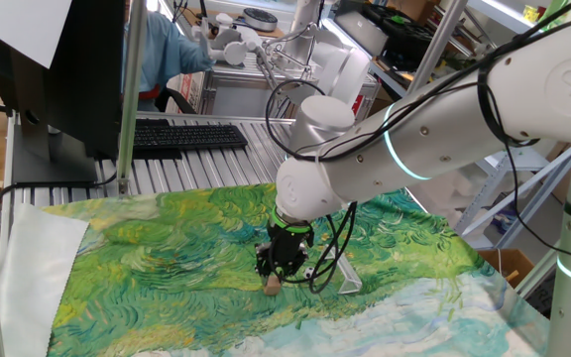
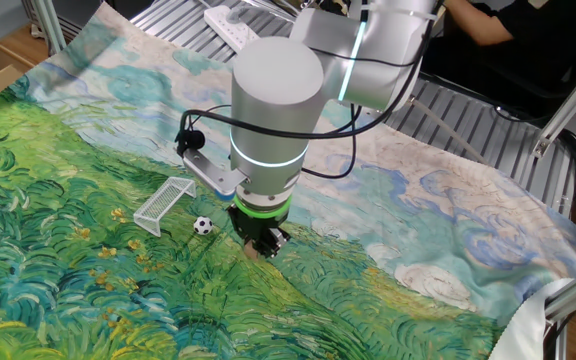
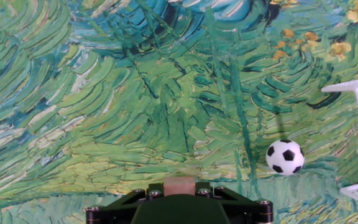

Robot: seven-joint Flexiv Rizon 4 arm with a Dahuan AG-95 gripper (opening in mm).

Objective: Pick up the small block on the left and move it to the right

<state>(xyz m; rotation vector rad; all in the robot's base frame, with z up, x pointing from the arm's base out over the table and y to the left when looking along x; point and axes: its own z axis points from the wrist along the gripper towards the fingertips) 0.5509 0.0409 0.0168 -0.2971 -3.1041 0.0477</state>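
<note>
The small block (image 3: 179,185) is a tan wooden cube. In the hand view it sits snugly between the black jaws at the bottom edge. My gripper (image 3: 179,190) is shut on it, low over the painted cloth. In one fixed view the gripper (image 1: 275,276) points straight down near the cloth's middle, and the block (image 1: 272,288) shows at its tips, at or just above the cloth. In the other fixed view the gripper (image 2: 261,243) hides most of the block (image 2: 254,251).
A black-and-white mini soccer ball (image 3: 284,157) lies on the cloth close beside the gripper, also seen in the other fixed view (image 2: 202,226). The small white goal frame (image 2: 163,203) stands just beyond it. A keyboard (image 1: 186,136) lies behind the cloth.
</note>
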